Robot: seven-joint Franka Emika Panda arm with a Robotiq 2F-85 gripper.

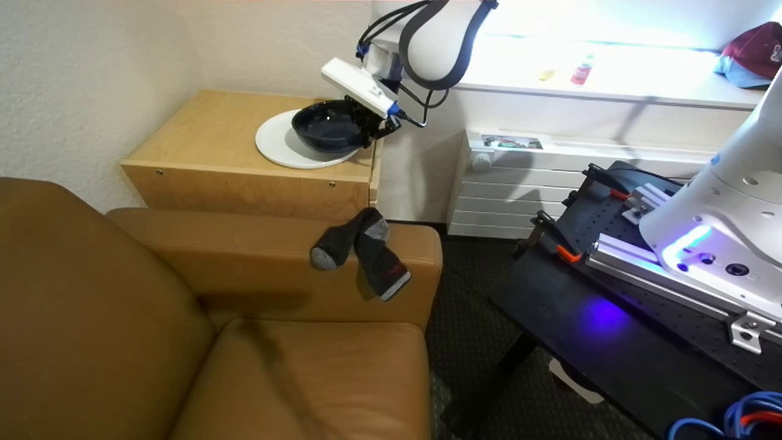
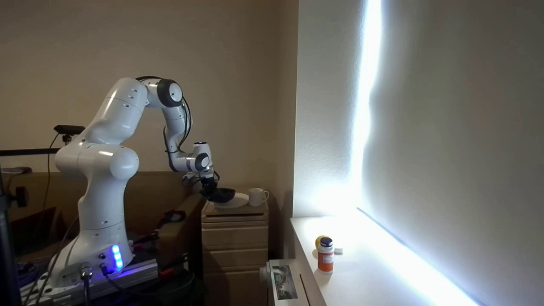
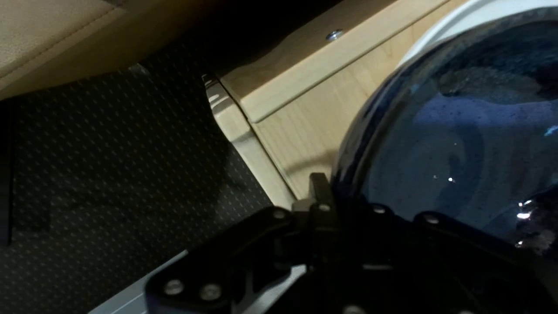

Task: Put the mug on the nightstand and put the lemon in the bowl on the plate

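Nearest in the wrist view, my end effector is pinching the near rim of the dark blue bowl. On the nightstand, the white plate is lying beneath it, showing mostly past the bowl's far side, so I am likely needing to carry the bowl outward before letting go; whether they are touching is unclear. The mug is standing beside the plate, the lemon lying on the windowsill.

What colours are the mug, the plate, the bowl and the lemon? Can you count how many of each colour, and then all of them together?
White: 2, the mug and the plate, both on the nightstand
Dark blue: 1, the bowl
Yellow: 1, the lemon on the windowsill
Total: 4
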